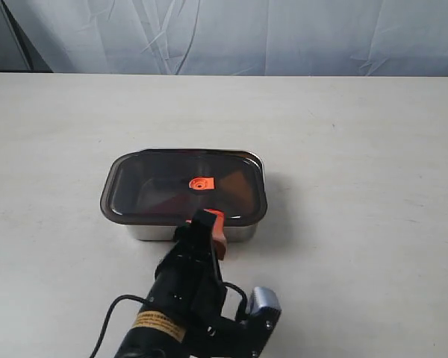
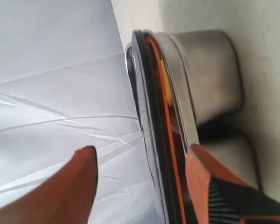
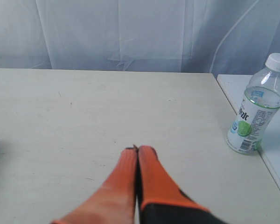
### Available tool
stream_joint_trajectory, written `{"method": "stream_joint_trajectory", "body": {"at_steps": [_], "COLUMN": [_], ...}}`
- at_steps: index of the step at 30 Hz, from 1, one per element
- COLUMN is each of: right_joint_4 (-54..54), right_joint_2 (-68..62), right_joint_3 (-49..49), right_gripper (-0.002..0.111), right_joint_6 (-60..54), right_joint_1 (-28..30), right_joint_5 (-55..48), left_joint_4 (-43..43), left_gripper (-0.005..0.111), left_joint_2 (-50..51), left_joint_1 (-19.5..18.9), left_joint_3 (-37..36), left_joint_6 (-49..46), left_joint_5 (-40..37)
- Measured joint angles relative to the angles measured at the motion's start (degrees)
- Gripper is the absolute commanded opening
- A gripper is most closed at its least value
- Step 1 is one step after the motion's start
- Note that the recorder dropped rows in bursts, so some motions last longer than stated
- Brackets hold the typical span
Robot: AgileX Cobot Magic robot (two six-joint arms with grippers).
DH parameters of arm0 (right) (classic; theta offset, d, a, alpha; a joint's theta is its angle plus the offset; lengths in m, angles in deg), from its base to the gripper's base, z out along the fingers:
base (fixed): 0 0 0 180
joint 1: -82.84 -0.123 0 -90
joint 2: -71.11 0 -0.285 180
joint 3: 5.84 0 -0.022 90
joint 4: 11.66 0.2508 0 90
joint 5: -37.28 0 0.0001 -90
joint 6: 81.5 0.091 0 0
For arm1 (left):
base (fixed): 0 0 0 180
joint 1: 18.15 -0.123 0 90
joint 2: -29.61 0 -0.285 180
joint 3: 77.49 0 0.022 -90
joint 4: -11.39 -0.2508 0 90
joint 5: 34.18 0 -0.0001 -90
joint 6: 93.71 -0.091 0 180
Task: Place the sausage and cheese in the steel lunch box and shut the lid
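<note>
Exterior view: the dark smoky translucent rectangular lid (image 1: pixel 157 190), with a small orange-red valve tab (image 1: pixel 201 183) at its centre, lies on the shiny stainless-steel lunch box (image 1: pixel 243 233) in the middle of the pale table (image 1: pixel 358 149), overhanging toward nine o'clock. At the six o'clock edge the left gripper (image 1: pixel 211 220) is released, its jaws straddling the rim. The right gripper (image 3: pixel 137 150) is clenched and empty. The green-and-white label on the clear plastic bottle (image 3: pixel 256 112) is unreadable.

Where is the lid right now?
In the exterior view the lid lies on the lunch box, centre-left, with the left pincer at its near edge.
</note>
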Motion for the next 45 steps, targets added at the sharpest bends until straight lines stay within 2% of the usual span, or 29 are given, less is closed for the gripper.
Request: {"method": "stream_joint_trajectory", "body": {"at_steps": [3, 8, 9, 16, 23, 26, 29, 33, 37, 45], "right_joint_4": [0.00, 0.00, -0.12, -0.42, -0.42, -0.42, -0.42, -0.42, -0.42, -0.42], "right_joint_2": [0.00, 0.00, 0.00, 0.00, 0.00, 0.00, 0.00, 0.00, 0.00, 0.00], "right_joint_3": [0.00, 0.03, 0.17, 2.16, 2.16, 2.16, 2.16, 2.16, 2.16, 2.16], "right_gripper": [-0.001, -0.001, -0.001, -0.001, -0.001, -0.001, -0.001, -0.001, -0.001, -0.001], "right_joint_6": [0.00, 0.00, 0.00, 0.00, 0.00, 0.00, 0.00, 0.00, 0.00, 0.00], "right_joint_1": [0.00, 0.00, 0.00, 0.00, 0.00, 0.00, 0.00, 0.00, 0.00, 0.00], "right_joint_5": [0.00, 0.00, 0.00, 0.00, 0.00, 0.00, 0.00, 0.00, 0.00, 0.00], "left_joint_4": [0.24, 2.82, 4.24, 20.88, 24.55, 24.55, 24.55, 24.82, 24.95, 24.95], "left_gripper": [0.048, 0.005, 0.000, 0.000, 0.000, 0.000, 0.000, 0.000, 0.000, 0.000], "left_joint_2": [0.00, -2.21, -3.13, -10.14, -18.71, -21.92, -24.46, -27.27, -28.98, -29.48], "left_joint_1": [2.75, 7.03, 7.53, 7.97, 6.64, 2.59, -3.84, -15.12, -24.15, -37.55], "left_joint_3": [0.00, 0.12, 0.39, 3.70, 7.85, 9.94, 11.20, 13.14, 14.87, 18.74], "left_joint_6": [0.26, 4.08, 5.17, 8.34, 8.99, 9.09, 9.09, 8.34, 8.76, 10.91], "left_joint_5": [1.15, 1.29, 1.29, 1.38, 0.15, -2.72, -6.51, -15.17, -23.40, -37.82]}}
